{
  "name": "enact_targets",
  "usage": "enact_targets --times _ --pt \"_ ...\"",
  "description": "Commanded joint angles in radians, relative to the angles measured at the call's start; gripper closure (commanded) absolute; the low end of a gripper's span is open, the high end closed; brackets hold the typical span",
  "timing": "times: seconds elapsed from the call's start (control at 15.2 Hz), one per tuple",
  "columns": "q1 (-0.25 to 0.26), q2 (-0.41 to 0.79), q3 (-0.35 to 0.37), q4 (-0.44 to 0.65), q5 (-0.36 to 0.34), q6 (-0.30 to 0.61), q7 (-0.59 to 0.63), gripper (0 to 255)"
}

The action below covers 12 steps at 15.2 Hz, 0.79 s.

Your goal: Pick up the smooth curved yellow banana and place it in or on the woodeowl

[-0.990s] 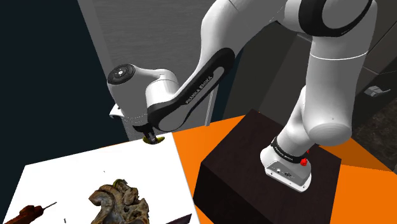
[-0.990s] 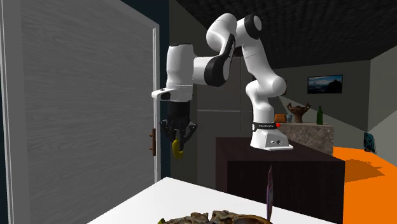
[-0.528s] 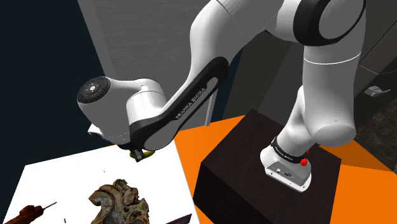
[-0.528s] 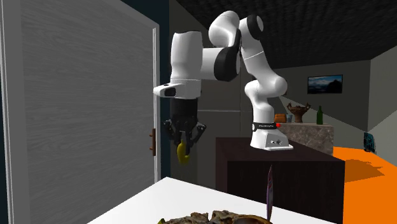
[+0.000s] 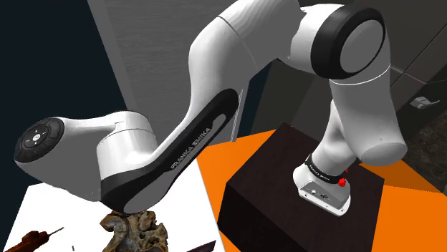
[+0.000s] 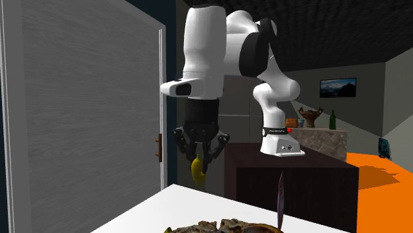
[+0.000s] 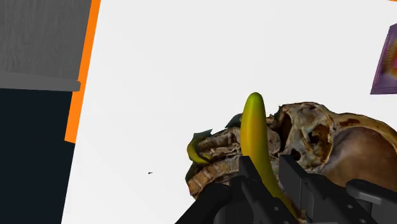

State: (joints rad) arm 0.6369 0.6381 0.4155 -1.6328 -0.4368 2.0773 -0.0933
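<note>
Above the white table [image 7: 159, 76], near the gnarled brown bowl [image 7: 318, 137]: banana [image 7: 253, 127] carried in the air.
Black gripper [image 6: 200, 159] is clenched on the yellow banana's upper end. The fruit hangs free beneath it, clear of table and bowl, and in the wrist view lines up with the bowl's edge rather than its hollow. Hazards, as judged: the end-hold may let the fruit swing or slip, and an off-centre release from up here may glance off the uneven rim onto the table.

Banana [image 7: 254, 137]: plain yellow. Bowl [image 7: 321, 143]: mottled brown, tan and rust patches. Table [image 7: 191, 63]: flat white. Floor [image 5: 408, 215]: orange. Stand [image 5: 265, 186]: near-black brown. Arm [image 5: 236, 43]: white, black joints. Gripper [image 6: 200, 155]: all black. Door [image 6: 79, 112]: grey, fine streaks.
</note>
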Motion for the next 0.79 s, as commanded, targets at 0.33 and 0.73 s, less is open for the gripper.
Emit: enact_targets --times 0.33,0.73 --pt "0.122 0.143 -0.004 0.233 -0.014 -0.102 0.057 255" --pt "0.129 0.189 -0.018 0.227 -0.031 -0.054 0.07 255"
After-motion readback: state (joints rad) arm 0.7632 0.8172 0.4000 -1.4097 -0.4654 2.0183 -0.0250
